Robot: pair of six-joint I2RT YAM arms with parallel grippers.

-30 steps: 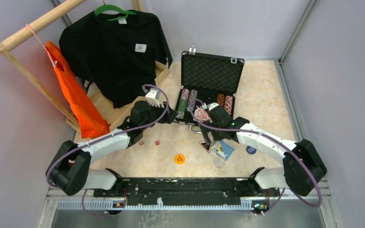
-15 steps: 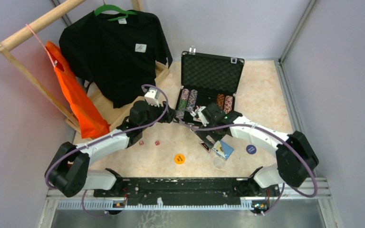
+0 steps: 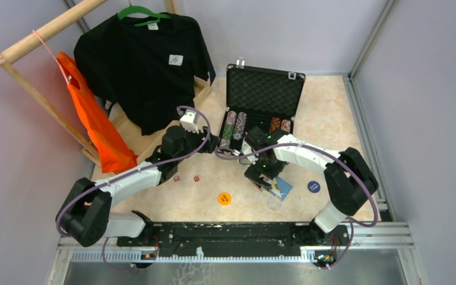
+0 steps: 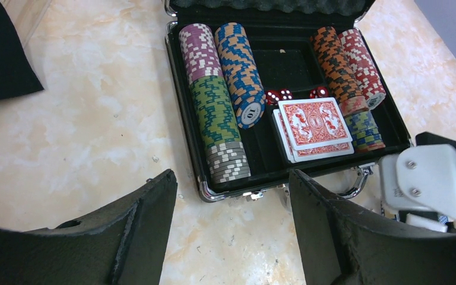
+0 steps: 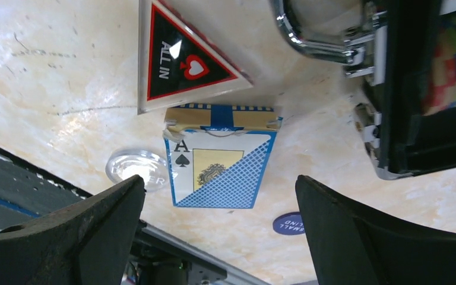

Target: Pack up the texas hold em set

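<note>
The red-backed cards [image 4: 314, 127], just carried, are now laid in the case [image 4: 184, 107]. Right fingers [image 5: 83, 231] and left fingers [image 4: 124, 237] are held wide and empty; the blue card box [image 5: 222, 169] is judged next.

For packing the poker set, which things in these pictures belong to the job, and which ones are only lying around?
Belong: black case, striped chips, red-backed cards, dice in the case, loose dice on the table, ALL IN triangle, blue card box, clear round token, blue round token, yellow round token.
Only lying around: black T-shirt, orange bag, wooden rack, green hanger.
</note>
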